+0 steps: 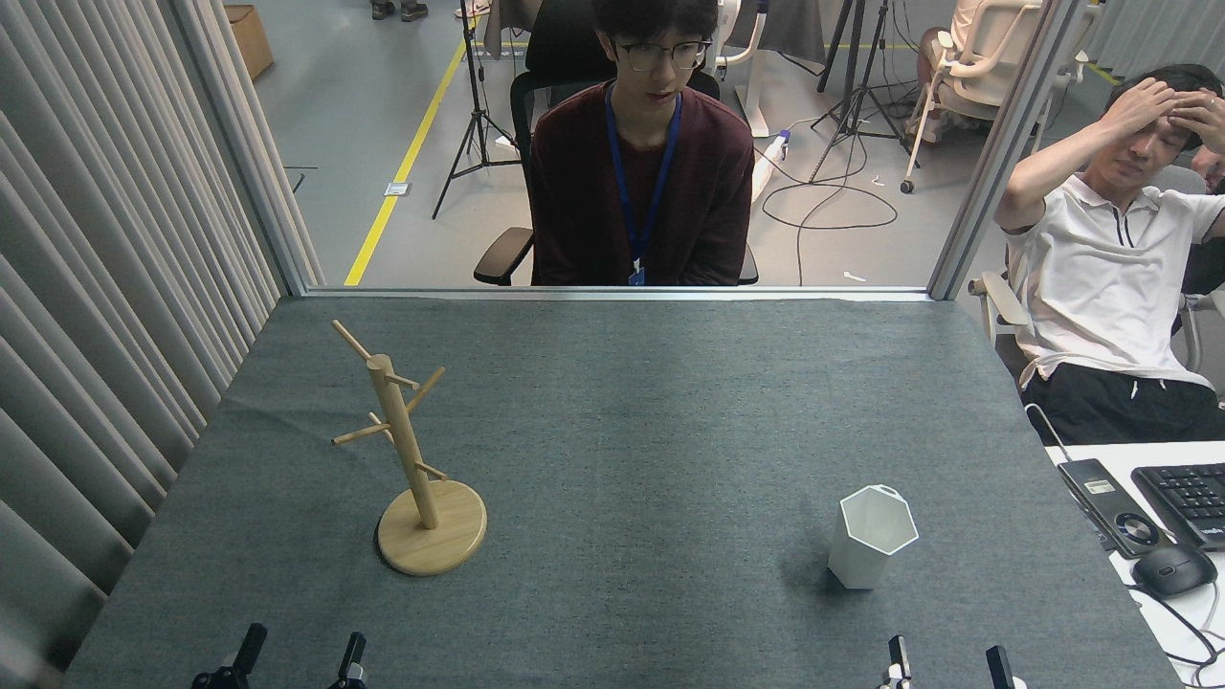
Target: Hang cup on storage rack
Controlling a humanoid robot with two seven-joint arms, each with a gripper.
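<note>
The white hexagonal cup (869, 536) stands upright on the grey table at the right, its small tab at the far rim. The wooden storage rack (412, 450) stands at the left on its round disc base, pegs bare. My left gripper (299, 658) peeks in at the bottom edge, below the rack, its two dark fingertips wide apart with nothing between them. Only the tips of my right gripper (947, 662) show at the bottom edge, below and slightly right of the cup, also spread apart and empty.
A person in a dark red top (639, 172) sits at the table's far edge. Another person in white (1110, 268) sits at the right beside a desk with keyboard (1187, 498) and mouse (1173, 568). Curtains (96, 287) line the left side.
</note>
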